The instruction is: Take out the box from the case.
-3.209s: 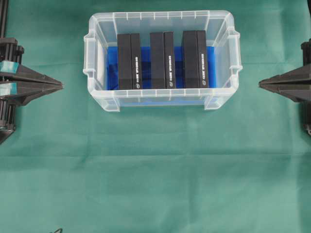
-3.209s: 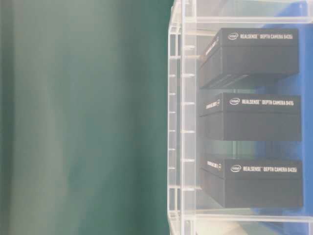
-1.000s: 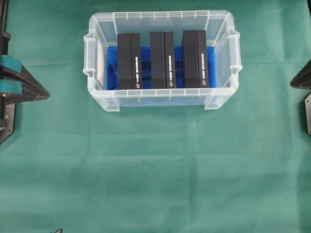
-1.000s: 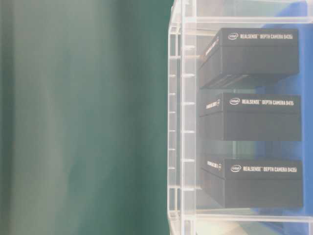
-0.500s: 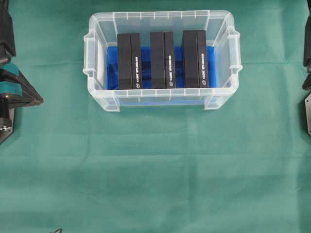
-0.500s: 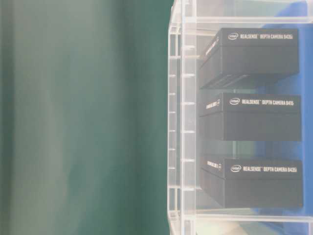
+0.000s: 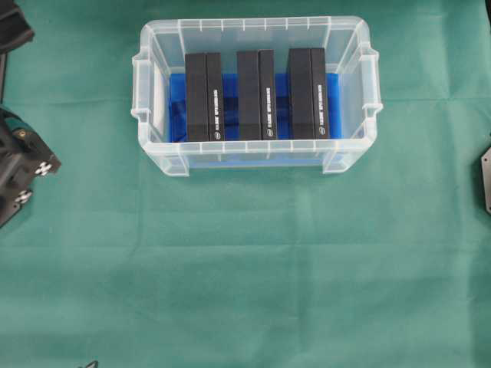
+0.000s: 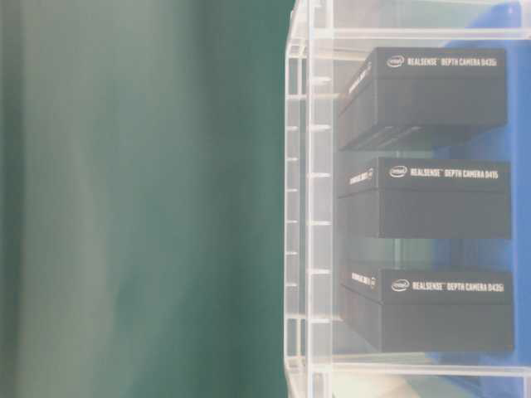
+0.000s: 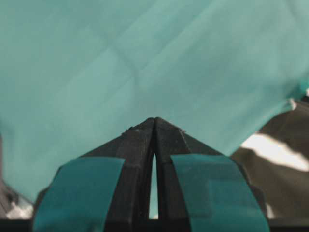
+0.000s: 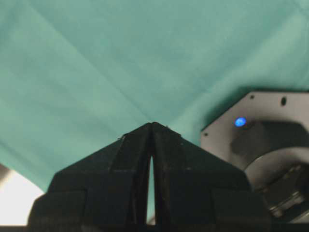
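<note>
The clear plastic case [image 7: 253, 24] stands at the back middle of the green cloth, with a blue cloth [image 7: 176, 107] on its bottom. Three black boxes stand side by side inside it: left [image 7: 205, 96], middle [image 7: 256, 94], right [image 7: 308, 93]. The table-level view shows them through the case wall [image 8: 309, 207], printed "RealSense Depth Camera" [image 8: 431, 199]. My left gripper [image 9: 155, 119] is shut and empty over bare cloth. My right gripper [image 10: 152, 123] is shut too, holding nothing. Both are far from the case. Only the left gripper's fingers show in the overhead view.
Part of the left arm [image 7: 19, 165] sits at the left edge of the overhead view. A grey base plate [image 10: 270, 140] with a blue light lies beside the right gripper. The cloth's edge [image 9: 285, 104] shows at the right of the left wrist view.
Both grippers have drawn back in the overhead view, left one to the left edge, right one off the right edge. The case and boxes have not moved.
</note>
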Robot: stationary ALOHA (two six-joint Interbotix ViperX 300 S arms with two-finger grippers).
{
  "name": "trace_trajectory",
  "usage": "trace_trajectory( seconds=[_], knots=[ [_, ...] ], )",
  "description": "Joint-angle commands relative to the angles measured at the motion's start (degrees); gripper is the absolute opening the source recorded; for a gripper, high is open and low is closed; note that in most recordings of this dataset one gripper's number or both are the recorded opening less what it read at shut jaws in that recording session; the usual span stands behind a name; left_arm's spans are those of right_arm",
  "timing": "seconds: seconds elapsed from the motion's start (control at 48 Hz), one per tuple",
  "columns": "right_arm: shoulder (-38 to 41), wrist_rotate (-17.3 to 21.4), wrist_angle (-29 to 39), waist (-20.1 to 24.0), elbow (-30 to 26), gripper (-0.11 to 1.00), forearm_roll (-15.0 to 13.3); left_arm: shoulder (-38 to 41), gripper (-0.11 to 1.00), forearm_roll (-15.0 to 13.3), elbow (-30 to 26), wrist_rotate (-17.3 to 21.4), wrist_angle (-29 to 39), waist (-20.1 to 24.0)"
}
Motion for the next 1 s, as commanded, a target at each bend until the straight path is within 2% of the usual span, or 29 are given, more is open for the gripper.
trace_trajectory(
  seconds=[0.0,0.188,0.354,0.604,0.834,0.979],
  knots=[
    [0.00,5.27,0.09,-0.09,-1.32,0.02,-0.88,0.53,0.00,0.18,-1.93,-4.48,2.55,-0.18],
    [0.09,15.29,0.09,-0.09,-1.32,0.02,-1.14,1.14,0.00,0.35,-2.37,-13.10,5.63,-0.18],
    [0.18,18.63,0.79,-0.09,-1.32,0.02,-1.23,1.23,0.00,0.35,-2.46,-17.23,5.71,-0.18],
    [1.05,21.62,2.64,-0.09,-1.32,0.02,-2.11,1.23,0.00,0.97,-2.37,-18.11,5.89,-0.18],
    [1.93,27.51,3.60,-0.18,-1.41,0.02,-3.87,1.93,0.00,1.58,-2.90,-18.90,6.15,0.53],
    [1.93,27.86,3.87,-0.09,-1.41,0.02,-3.87,2.72,0.00,1.41,-3.52,-18.37,6.42,2.55]
  ],
)
